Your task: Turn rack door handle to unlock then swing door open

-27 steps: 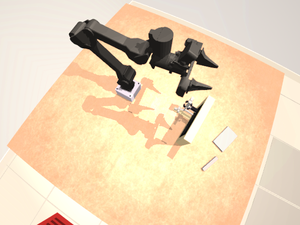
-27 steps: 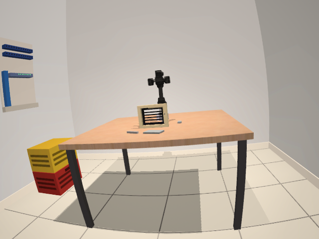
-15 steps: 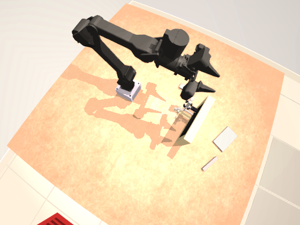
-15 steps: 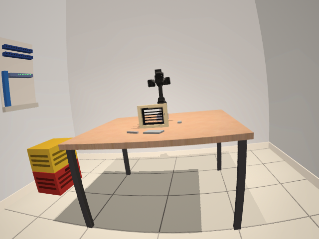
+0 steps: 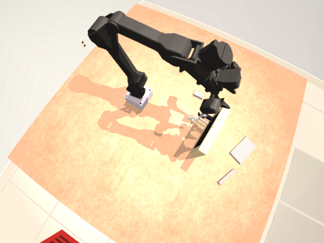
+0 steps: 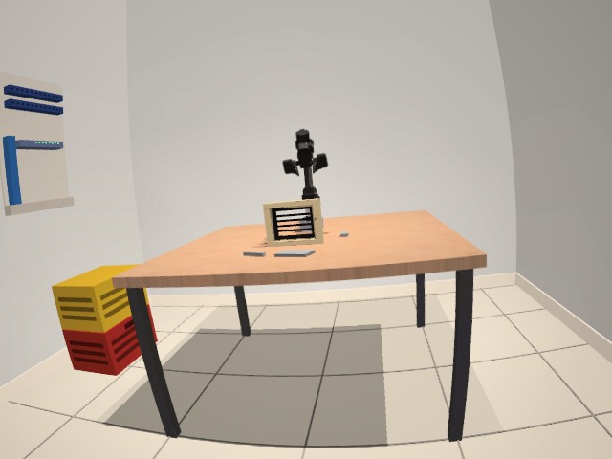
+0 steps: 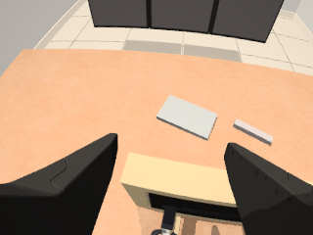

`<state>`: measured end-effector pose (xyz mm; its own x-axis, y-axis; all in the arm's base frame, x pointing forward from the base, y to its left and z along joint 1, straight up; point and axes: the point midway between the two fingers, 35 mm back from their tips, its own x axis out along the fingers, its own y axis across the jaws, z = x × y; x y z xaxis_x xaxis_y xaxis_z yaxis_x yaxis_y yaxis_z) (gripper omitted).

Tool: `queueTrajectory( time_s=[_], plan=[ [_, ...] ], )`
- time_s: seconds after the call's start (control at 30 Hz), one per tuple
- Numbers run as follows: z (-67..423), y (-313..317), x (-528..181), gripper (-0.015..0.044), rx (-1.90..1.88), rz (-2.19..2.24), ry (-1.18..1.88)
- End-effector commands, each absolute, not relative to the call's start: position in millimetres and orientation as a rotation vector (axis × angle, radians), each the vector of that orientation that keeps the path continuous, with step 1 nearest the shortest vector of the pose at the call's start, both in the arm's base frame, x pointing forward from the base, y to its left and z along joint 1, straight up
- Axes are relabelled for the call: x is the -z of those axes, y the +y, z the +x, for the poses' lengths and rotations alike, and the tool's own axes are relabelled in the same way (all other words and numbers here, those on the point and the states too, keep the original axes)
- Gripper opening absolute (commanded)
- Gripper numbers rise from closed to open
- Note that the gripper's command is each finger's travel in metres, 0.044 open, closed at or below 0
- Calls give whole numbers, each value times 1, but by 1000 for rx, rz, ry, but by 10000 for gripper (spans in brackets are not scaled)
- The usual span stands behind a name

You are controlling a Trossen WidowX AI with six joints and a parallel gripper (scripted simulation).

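The cream frame (image 5: pixel 217 130) (image 6: pixel 268 225) (image 7: pixel 176 173) stands upright on the table (image 5: pixel 135 183) (image 6: pixel 385 247) (image 7: pixel 73 98). Its black slatted door (image 6: pixel 275 232) (image 7: pixel 196 204) appears to sit closed within it. The handle (image 5: pixel 201 115) (image 7: pixel 168 218) sticks out on the robot's side, near one end of the door; its lower part is cut off in the wrist view, and its turn is too small to tell. My gripper (image 5: pixel 232 99) (image 6: pixel 305 172) (image 7: pixel 172 145) is open and empty, pointing down above that end of the frame. Nothing lies between its fingertips.
Beyond the frame lie a flat grey plate (image 5: pixel 243 150) (image 6: pixel 294 252) (image 7: pixel 187 117) and a thin bar (image 5: pixel 226 176) (image 6: pixel 253 253) (image 7: pixel 252 131). A small block (image 5: pixel 198 94) (image 6: pixel 343 233) lies beside the arm. The arm's pale base (image 5: pixel 142 100) stands behind the frame.
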<state>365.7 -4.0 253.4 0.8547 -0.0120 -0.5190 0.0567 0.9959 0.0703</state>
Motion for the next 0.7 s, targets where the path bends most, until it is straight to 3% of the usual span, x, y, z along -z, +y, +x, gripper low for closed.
queueTrajectory(
  time_s=[0.0, 0.67],
  plan=[
    [369, -4, -242, 283, 44, 99, 643],
    [360, -5, -194, 283, 102, 145, 1160]
  ],
)
